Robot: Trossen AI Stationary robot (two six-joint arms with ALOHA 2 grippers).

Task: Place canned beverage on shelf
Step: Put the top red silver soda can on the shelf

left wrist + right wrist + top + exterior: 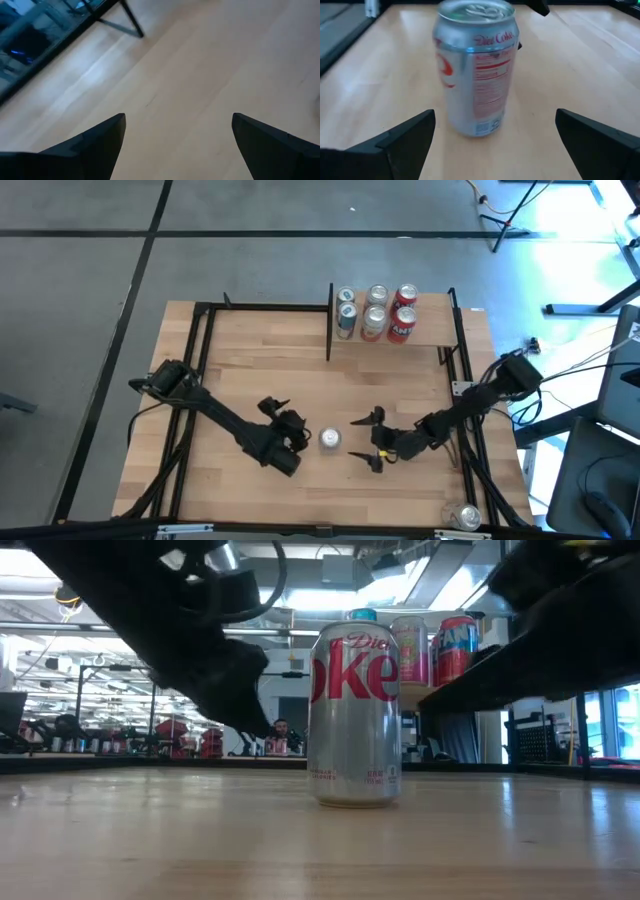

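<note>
Approach step: right claw (377, 441) spread wide, facing upright Diet Coke can (330, 439) on desk; left claw (280, 413) spread too. Next: advance, clamp.

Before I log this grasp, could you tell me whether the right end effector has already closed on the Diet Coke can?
No: in the right wrist view the right end effector stands open, its fingers well apart from the upright Diet Coke can.
</note>
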